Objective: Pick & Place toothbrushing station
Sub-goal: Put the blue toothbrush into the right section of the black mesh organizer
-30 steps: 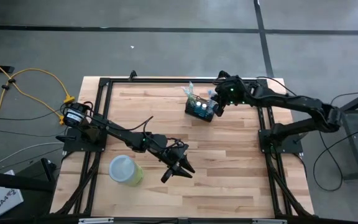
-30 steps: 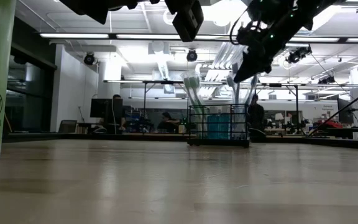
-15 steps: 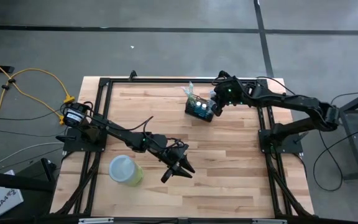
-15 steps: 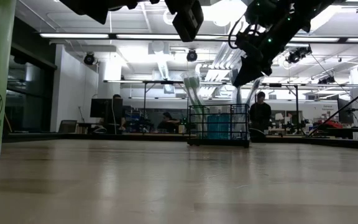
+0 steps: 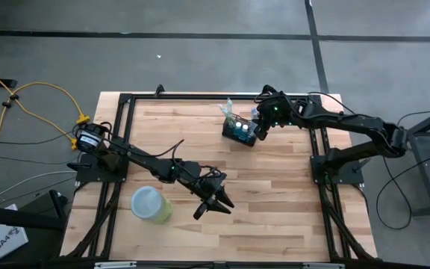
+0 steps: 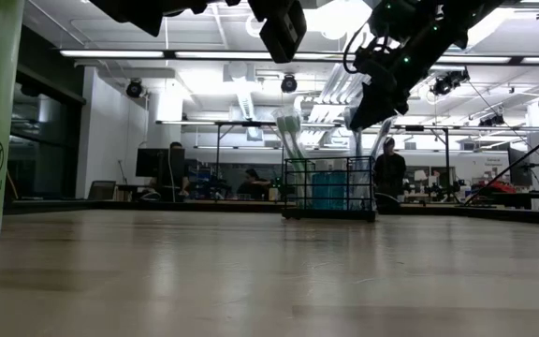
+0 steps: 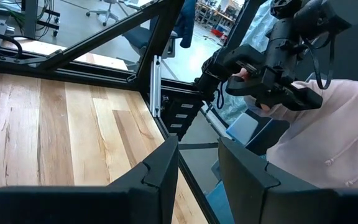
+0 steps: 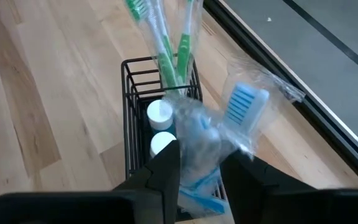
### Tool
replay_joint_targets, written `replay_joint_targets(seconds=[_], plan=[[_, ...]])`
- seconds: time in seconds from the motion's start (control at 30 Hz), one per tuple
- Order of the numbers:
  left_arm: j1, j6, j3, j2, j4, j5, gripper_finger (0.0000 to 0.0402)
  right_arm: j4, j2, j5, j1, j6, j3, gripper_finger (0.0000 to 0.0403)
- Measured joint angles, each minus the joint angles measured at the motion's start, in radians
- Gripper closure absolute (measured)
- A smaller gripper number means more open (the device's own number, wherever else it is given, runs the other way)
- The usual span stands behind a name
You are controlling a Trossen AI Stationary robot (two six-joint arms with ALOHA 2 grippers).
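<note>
your right gripper (image 5: 257, 128) hung spread just above the basket (image 5: 240, 131); wrapped toothbrushes (image 8: 166, 53) stuck up inside; your left gripper (image 5: 213, 205), parted, waited near the green cup (image 5: 151, 204).

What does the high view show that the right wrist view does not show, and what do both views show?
Only the high view shows the left gripper hovering over the middle of the table, and the light-green cup near the table's left edge.

Only the right wrist view shows clearly what stands in the black wire basket: green toothbrushes, a blue toothbrush in clear wrap and two white caps.

Both show the basket and the right gripper beside it, open.
</note>
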Motion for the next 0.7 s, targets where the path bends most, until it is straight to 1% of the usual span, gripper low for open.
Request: replay_joint_targets(seconds=[0.33, 0.53, 0.7], plan=[[-0.016, 0.0, 0.0, 0.0, 0.0, 0.0, 0.029, 0.0, 0.0, 0.001, 0.0, 0.0, 0.0, 0.0269], [-0.02, 0.0, 0.0, 0.0, 0.0, 0.0, 0.029, -0.001, -0.004, 0.0, 0.0, 0.0, 0.0, 0.0264], [-0.02, 0.0, 0.0, 0.0, 0.0, 0.0, 0.029, -0.001, -0.045, 0.001, 0.0, -0.001, 0.0, 0.0264]])
